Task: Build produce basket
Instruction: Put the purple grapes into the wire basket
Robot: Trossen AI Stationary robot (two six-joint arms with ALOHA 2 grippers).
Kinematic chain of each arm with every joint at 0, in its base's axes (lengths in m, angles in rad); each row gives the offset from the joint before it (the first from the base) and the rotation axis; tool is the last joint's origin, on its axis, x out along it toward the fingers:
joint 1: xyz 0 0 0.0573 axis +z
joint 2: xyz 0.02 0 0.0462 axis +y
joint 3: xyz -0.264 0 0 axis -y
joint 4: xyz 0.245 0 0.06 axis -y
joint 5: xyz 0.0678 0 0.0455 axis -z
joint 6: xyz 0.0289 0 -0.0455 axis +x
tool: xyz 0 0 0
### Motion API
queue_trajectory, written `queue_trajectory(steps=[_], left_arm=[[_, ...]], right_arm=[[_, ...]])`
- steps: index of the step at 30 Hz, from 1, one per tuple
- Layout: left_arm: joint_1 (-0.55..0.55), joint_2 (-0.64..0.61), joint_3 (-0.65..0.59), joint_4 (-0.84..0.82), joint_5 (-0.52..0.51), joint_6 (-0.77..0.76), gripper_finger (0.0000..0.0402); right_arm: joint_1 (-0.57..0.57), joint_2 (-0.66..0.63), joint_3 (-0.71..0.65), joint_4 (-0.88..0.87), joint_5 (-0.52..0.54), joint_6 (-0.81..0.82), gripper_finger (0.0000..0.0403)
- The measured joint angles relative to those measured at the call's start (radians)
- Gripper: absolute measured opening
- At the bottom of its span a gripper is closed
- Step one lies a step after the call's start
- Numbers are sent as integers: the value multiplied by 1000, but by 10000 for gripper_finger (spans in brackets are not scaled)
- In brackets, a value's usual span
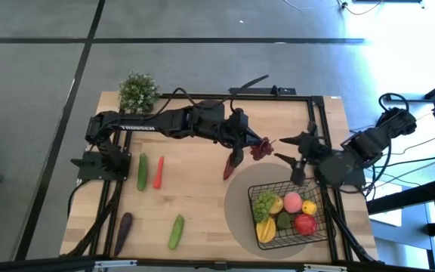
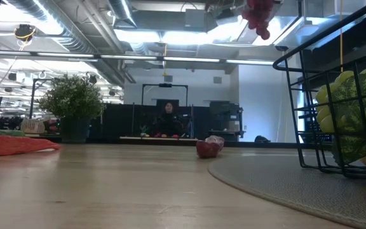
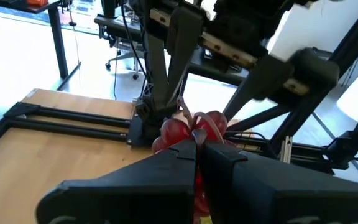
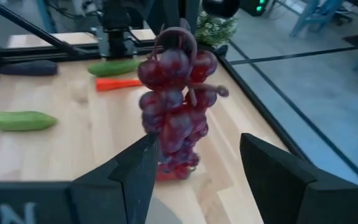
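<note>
Left claw (image 1: 257,145), clenched on the grapes (image 1: 261,149), hangs them lengthwise just before the right claw's (image 4: 194,165) released fingers.

We see a wooden table (image 1: 195,204); left of its round grey mat (image 1: 240,215) lie two cucumbers (image 1: 141,172), a carrot (image 1: 158,171) and an eggplant (image 1: 124,224).
</note>
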Motion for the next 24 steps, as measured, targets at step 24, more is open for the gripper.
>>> queue_trajectory(steps=[24], left_arm=[[6,0,0,-2,1,32,0]], right_arm=[[-172,64,-1,106,-132,-137,166]])
